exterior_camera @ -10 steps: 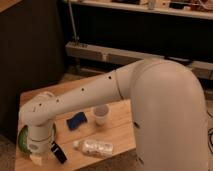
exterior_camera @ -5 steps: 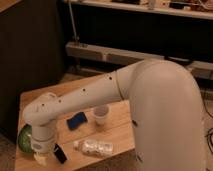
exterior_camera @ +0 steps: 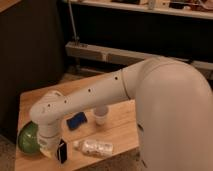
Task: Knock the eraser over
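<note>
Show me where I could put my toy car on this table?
Bare wood shows at the table's back left corner, behind the arm, and along its right side past the cup. The front is crowded: the gripper holds the eraser, with green bowl, blue pad and bottle.

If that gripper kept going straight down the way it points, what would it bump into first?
Probably the wooden table. The gripper points down at its front left, holding the small black eraser, beside the green bowl. Depth is unclear.
</note>
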Controlling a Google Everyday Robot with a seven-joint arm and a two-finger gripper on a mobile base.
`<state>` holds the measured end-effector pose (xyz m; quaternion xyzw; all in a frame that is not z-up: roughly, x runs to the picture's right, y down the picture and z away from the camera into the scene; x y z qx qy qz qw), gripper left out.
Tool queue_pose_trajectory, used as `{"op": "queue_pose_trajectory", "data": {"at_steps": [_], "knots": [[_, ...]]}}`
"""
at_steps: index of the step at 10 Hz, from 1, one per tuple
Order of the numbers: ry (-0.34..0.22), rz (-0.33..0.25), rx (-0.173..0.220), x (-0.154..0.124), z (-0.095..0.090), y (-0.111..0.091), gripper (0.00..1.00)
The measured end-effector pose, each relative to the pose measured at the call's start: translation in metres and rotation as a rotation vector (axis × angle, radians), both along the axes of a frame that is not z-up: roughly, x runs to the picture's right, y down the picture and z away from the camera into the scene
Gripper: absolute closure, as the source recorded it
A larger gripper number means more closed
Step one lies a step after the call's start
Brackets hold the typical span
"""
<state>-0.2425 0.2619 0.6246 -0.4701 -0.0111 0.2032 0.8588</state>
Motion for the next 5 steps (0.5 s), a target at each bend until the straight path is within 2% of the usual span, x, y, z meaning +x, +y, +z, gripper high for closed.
{"op": "queue_pose_trajectory", "data": {"at_steps": [3,4,5], "knots": [[0.131,0.078,0.085,0.023,0.028,-0.033,0.71],[0.176,0.109,0.104,0.034,0.035,-0.042,0.71],[0.184,0.115,0.108,0.036,0.037,-0.044,0.65]]}}
